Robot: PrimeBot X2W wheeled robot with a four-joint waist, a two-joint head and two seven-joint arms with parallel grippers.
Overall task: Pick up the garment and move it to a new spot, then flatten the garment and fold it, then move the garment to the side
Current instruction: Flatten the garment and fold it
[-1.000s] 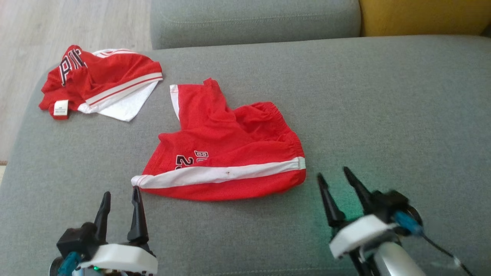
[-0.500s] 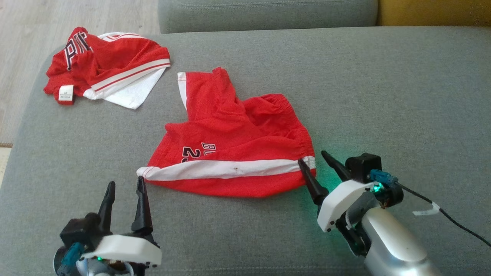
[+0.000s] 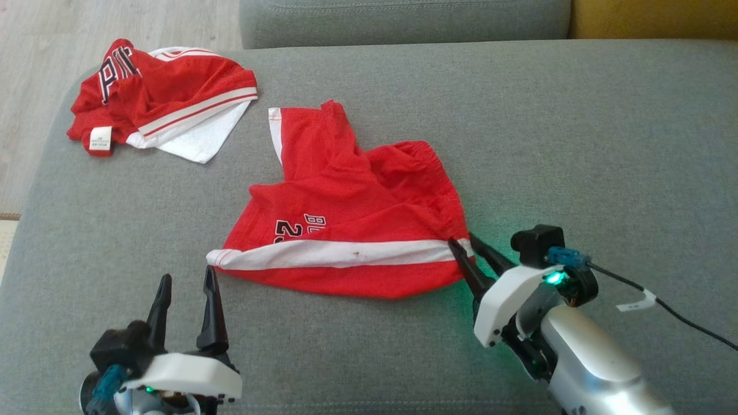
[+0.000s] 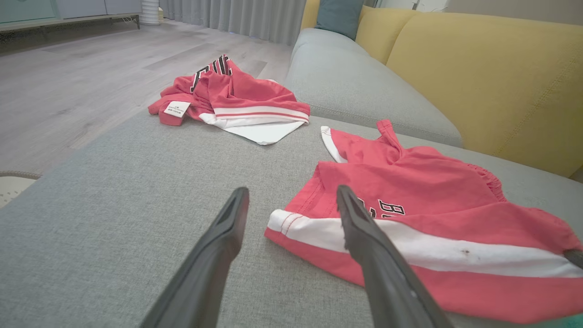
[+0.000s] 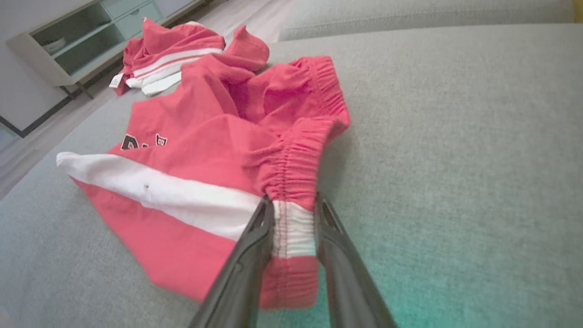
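**While the garment lies aside, the shorts are being gripped**

Where the white stripe meets the elastic waistband, the red shorts are between both dark fingers of the right gripper, closing on the fabric. And the left gripper is held spread wide, released, just beside the shorts' other corner. The garment, red with white sleeves and striped trim, is seen crumpled at the far left corner of the grey couch seat, apart from the shorts.

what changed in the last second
The right claw moved left and down to the red shorts and began closing on their waistband corner. The left claw stayed open, and the shorts and the jersey lie as before.
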